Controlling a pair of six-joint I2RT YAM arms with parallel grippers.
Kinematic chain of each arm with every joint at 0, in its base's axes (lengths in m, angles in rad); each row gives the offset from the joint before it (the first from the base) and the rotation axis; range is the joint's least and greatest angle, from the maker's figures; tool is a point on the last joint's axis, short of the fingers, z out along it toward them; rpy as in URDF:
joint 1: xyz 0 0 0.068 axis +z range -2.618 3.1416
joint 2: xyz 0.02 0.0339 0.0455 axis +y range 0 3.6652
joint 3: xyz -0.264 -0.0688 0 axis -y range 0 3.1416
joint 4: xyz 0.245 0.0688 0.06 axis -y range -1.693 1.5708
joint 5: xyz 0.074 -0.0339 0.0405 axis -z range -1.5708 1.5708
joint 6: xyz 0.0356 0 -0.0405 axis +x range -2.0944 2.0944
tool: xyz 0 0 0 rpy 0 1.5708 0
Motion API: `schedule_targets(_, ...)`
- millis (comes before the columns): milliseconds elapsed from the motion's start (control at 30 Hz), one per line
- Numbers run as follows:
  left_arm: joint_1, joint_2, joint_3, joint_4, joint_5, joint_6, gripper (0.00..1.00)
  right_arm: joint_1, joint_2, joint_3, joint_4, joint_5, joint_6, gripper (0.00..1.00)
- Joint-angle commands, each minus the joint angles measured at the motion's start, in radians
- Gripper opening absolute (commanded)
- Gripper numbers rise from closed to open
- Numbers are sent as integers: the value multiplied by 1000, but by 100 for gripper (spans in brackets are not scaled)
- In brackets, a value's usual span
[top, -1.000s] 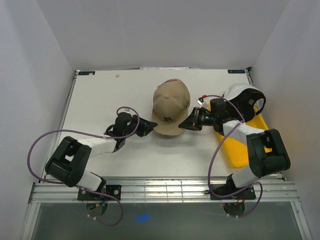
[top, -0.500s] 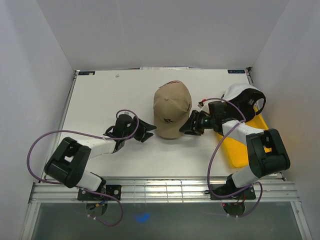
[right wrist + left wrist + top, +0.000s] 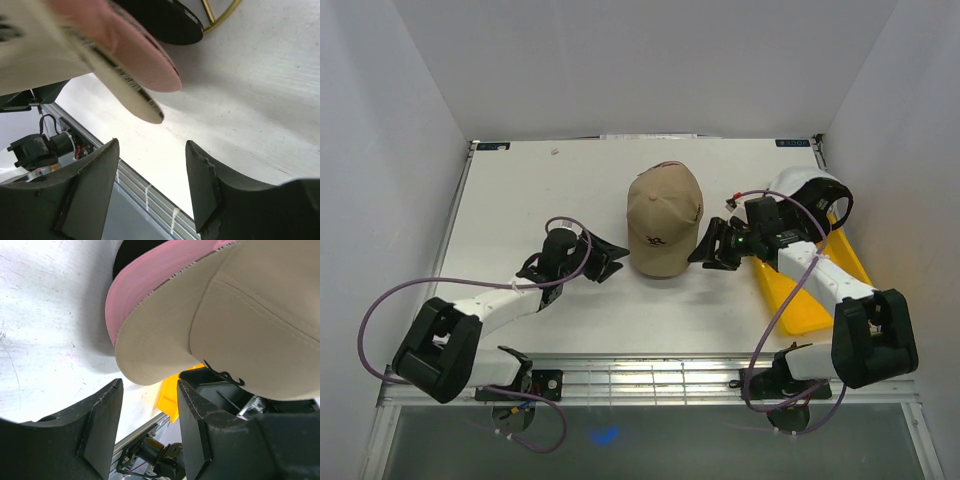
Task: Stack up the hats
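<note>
The left gripper (image 3: 610, 258) is sitting spread wide; the tan hat (image 3: 663, 220) is lying just ahead of it; the right gripper (image 3: 704, 252) is sitting spread just beyond.

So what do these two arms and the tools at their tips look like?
They match: white shells between chunky black joints on the left arm and right arm, with a thin purple cable looping along each. The left tool and right tool are black, each with two flat, wedge-shaped fingers.
</note>
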Motion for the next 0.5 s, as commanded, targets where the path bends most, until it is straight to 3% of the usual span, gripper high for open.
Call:
schedule_targets(0,0,-71,30,-73,-20,46,57,4,-89,89,-133,63,-74,61)
schedule_targets(233,0,-158,70,-167,-32,105,57,3,-155,297,-254,157,-100,63)
schedule_targets(467,-6,-223,188,-320,-43,194,56,13,58,589,-265,195,-125,68)
